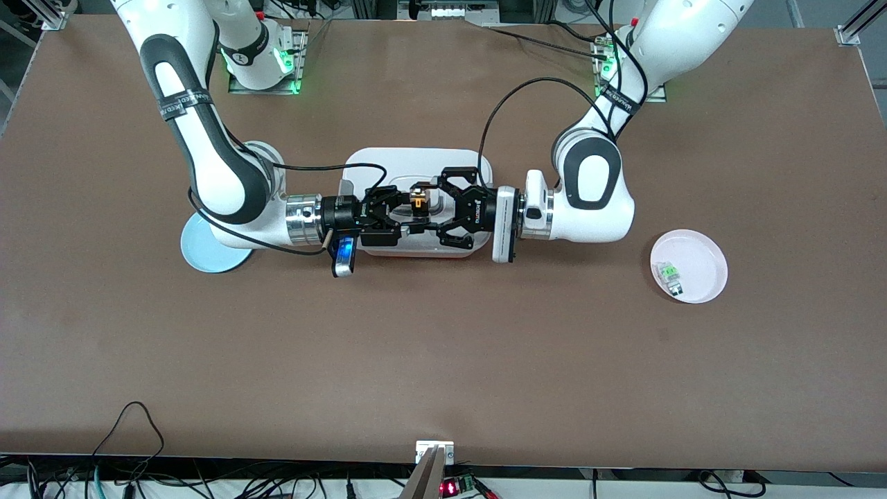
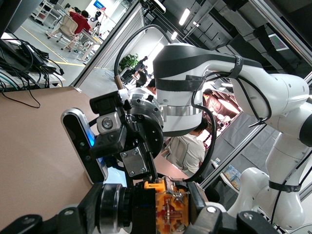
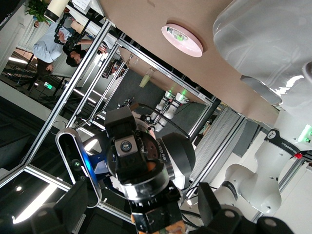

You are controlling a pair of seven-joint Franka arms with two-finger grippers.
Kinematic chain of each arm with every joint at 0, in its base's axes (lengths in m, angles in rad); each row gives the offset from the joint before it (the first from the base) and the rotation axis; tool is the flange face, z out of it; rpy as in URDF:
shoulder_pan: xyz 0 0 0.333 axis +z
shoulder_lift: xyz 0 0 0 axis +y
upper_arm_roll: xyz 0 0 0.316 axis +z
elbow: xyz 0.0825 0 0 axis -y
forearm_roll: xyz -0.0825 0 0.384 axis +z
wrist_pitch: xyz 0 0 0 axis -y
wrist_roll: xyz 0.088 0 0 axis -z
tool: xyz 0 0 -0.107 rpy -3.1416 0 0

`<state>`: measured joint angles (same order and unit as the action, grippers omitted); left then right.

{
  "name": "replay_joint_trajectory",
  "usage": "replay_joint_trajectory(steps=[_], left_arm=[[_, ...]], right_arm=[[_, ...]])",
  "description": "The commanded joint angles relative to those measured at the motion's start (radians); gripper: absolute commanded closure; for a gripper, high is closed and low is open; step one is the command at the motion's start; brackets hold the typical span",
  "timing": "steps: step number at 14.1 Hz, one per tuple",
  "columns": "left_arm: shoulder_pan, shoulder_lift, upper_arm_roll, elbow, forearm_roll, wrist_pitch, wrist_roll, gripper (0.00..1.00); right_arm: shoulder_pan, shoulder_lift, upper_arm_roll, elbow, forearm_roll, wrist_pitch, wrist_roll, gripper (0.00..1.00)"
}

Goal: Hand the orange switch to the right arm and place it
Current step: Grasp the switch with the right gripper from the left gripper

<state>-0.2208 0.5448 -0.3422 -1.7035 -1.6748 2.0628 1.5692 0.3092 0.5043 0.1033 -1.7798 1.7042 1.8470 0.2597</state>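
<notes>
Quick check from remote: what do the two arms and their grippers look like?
Both arms, right arm and left arm, have glossy white shells with dark grey joint bands and black cables. The right gripper and left gripper are black two-finger units; green lights glow at the bases.

Brown table point(image 1: 443, 360), aluminium frame posts point(image 3: 92, 63), ceiling strip lights point(image 2: 184, 16) (lit), seated people point(image 2: 78, 22)

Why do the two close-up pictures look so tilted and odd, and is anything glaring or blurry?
Both wrist views ride on sideways-turned arms, so the room looks tipped. Left wrist view: the orange switch is sharp, windows behind are washed out. Right wrist view: glare on the white arm shell. Front view: even light, green lamps glowing at the bases.
</notes>
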Motion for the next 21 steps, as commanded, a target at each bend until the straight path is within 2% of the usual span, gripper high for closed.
replay_joint_trajectory(steps=[1,9,10,11,14,15,18,21], left_arm=[[0.0,-0.008,0.0,-0.013,-0.036,0.005,0.034,1.0],[-0.002,-0.006,0.0,-0.013,-0.036,0.005,0.034,1.0],[-0.002,-0.006,0.0,-0.013,-0.036,0.005,0.034,1.0],[0.0,-0.006,0.0,-0.013,-0.036,0.003,0.034,1.0],[-0.002,-0.006,0.0,-0.013,-0.036,0.005,0.034,1.0],[-0.002,-0.006,0.0,-0.013,-0.036,0.005,0.034,1.0],[-0.002,-0.006,0.0,-0.013,-0.036,0.005,0.034,1.0],[-0.005,-0.006,0.0,-0.013,-0.036,0.003,0.031,0.99]], right_arm=[[0.011,-0.044,-0.002,-0.047,0.023,0.009,0.009,0.0],[0.01,-0.093,0.001,-0.105,0.018,0.0,0.006,0.0],[0.01,-0.092,-0.001,-0.105,0.017,0.001,0.004,0.03],[0.01,-0.092,0.001,-0.104,0.017,0.0,0.0,0.07],[0.01,-0.092,0.001,-0.102,0.014,0.0,-0.013,0.4],[0.01,-0.093,0.001,-0.101,0.012,0.0,-0.016,0.49],[0.008,-0.093,0.001,-0.096,0.011,-0.002,-0.048,0.64],[0.008,-0.095,-0.001,-0.095,0.011,-0.002,-0.073,0.71]])
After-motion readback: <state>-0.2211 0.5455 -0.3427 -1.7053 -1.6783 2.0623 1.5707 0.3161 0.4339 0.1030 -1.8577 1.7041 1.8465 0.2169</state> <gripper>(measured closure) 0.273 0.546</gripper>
